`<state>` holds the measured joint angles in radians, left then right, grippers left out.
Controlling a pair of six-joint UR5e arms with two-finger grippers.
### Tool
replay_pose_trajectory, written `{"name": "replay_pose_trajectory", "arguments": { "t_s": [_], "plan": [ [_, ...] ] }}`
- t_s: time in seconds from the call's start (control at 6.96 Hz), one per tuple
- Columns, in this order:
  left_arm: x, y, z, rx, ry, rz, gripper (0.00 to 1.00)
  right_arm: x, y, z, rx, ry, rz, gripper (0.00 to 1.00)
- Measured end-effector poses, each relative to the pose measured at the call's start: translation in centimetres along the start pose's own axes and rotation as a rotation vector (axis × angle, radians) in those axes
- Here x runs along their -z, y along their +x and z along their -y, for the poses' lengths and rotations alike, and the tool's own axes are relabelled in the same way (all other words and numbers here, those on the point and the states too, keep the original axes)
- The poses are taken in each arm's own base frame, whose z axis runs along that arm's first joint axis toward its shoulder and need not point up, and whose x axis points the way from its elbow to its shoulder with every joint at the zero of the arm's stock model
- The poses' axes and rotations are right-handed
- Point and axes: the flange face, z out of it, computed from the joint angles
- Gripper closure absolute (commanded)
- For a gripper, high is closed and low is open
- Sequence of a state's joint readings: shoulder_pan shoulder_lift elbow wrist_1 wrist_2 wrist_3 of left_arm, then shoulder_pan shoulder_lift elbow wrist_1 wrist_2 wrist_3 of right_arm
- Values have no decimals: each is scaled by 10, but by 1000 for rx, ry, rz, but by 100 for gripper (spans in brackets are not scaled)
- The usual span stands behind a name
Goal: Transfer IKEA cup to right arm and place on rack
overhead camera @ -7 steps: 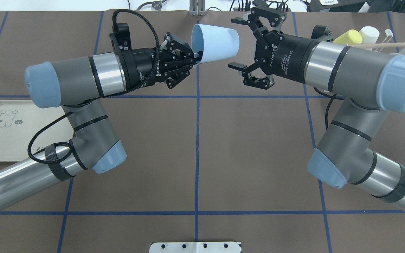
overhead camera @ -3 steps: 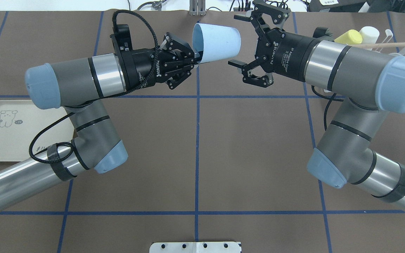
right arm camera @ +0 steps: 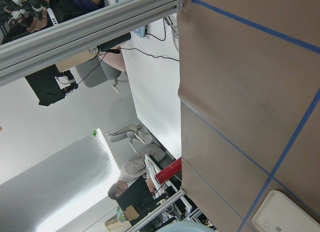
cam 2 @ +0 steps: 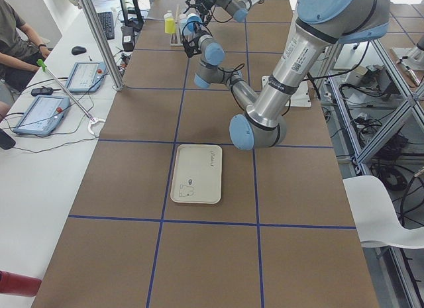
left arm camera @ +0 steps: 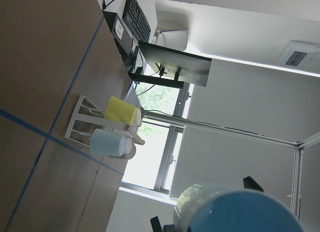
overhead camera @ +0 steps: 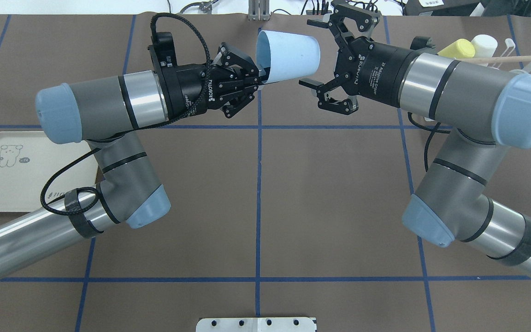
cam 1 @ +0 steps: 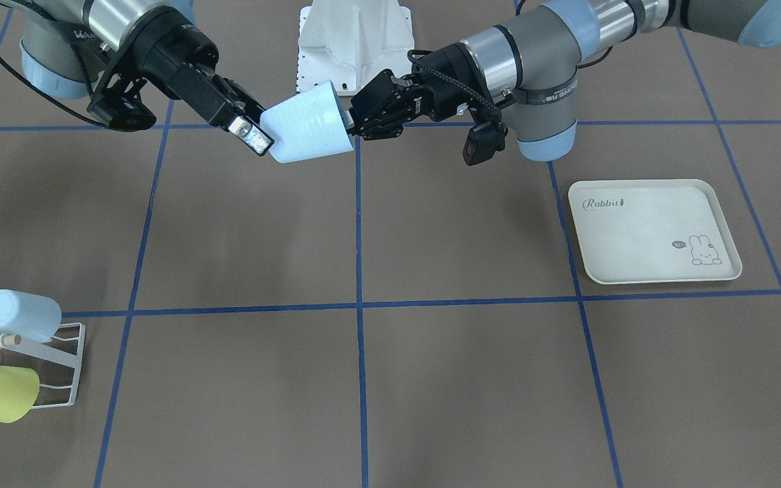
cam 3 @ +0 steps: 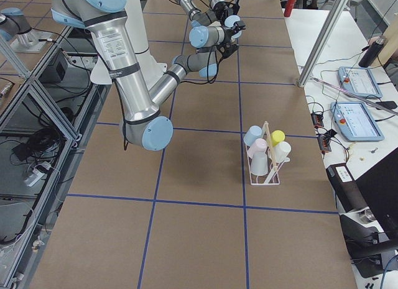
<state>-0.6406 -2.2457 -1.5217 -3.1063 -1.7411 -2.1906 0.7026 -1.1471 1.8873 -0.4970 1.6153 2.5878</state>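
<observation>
Pale-blue IKEA cup (overhead camera: 288, 57) was held above the tabletop's far edge.
Its rim was pinched by the left gripper (overhead camera: 258, 76); the right gripper (overhead camera: 310, 52) was spread around its base.

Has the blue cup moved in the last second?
Yes. In the overhead view the pale blue cup, held by the left claw, has shifted slightly rightward off the central blue tape line, toward the open right claw.
</observation>
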Motion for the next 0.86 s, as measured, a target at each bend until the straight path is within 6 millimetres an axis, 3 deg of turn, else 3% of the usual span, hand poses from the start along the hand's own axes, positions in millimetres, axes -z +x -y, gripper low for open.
{"name": "replay_pose_trajectory", "arguments": {
  "t_s": [0.86],
  "plan": [
    [-4,-1,-1,10,11,-9,100,0,0,-1,-14,-4,-2,2]
  ]
}}
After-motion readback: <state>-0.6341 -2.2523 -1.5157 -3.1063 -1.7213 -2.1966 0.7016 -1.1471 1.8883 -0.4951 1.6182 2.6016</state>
